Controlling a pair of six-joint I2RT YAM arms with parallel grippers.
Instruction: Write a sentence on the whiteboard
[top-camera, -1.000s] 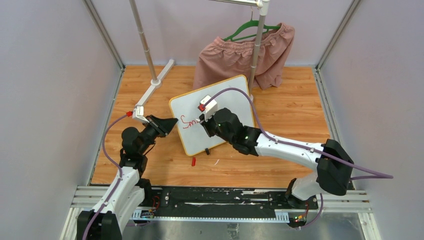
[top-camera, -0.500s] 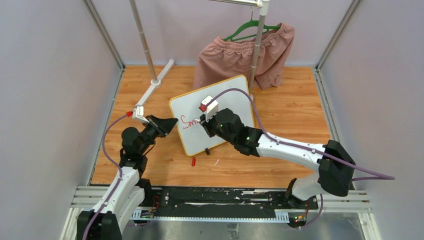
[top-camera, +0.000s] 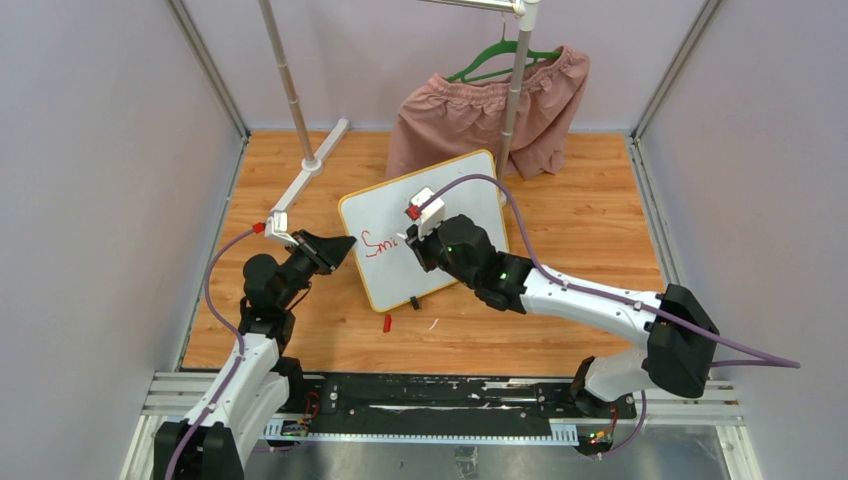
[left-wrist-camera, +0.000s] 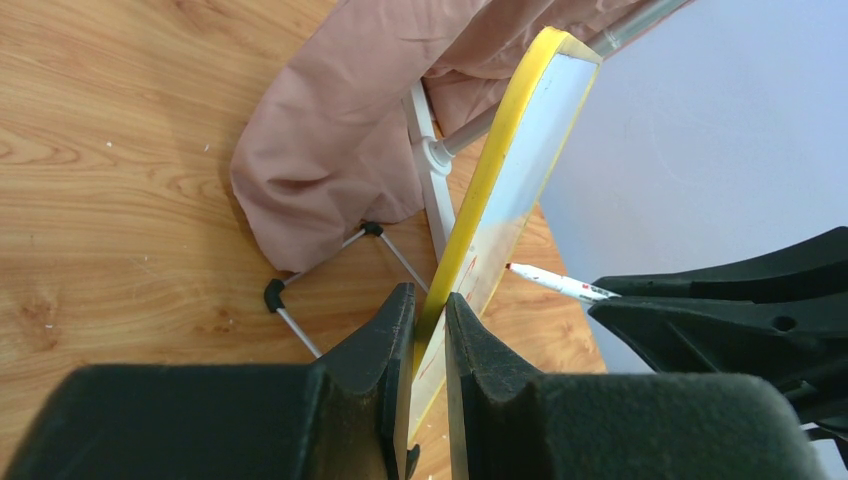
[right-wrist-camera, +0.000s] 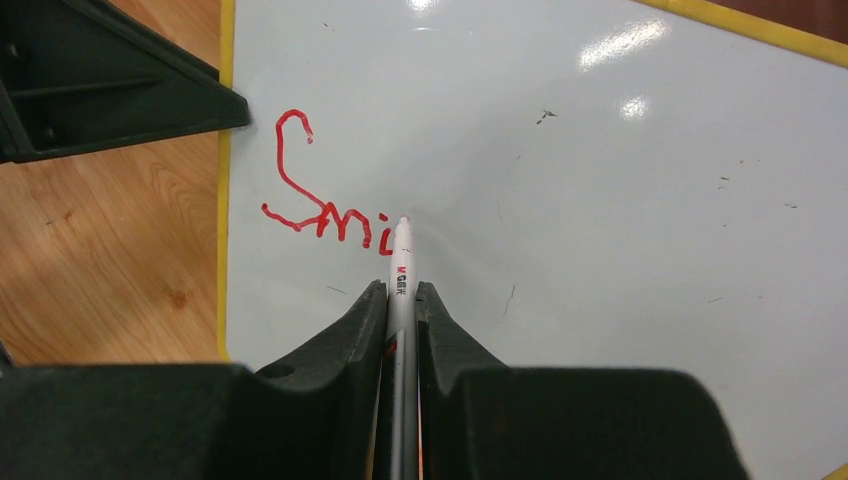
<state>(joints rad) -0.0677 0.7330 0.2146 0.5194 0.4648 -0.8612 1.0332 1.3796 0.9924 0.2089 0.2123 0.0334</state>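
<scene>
The whiteboard (top-camera: 470, 195), white with a yellow rim, stands tilted on the wooden table. My left gripper (top-camera: 345, 243) is shut on its left edge; in the left wrist view the rim (left-wrist-camera: 520, 150) runs between the two fingers of the left gripper (left-wrist-camera: 430, 300). My right gripper (top-camera: 408, 240) is shut on a white marker (right-wrist-camera: 401, 260), whose red tip is just off the board (right-wrist-camera: 600, 180). The sentence (right-wrist-camera: 320, 210) reads "Smi" in red cursive, just left of the tip. The marker (left-wrist-camera: 550, 282) also shows from the side in the left wrist view.
Pink shorts (top-camera: 490, 110) hang on a green hanger from a clothes rack behind the board. The rack's pole (top-camera: 290, 90) and white foot (top-camera: 310, 180) stand at the back left. A small red cap (top-camera: 387, 322) lies on the wood in front of the board.
My right gripper has moved the marker a little to the right across the board, and the red writing has grown by a stroke. The left gripper has kept its hold.
</scene>
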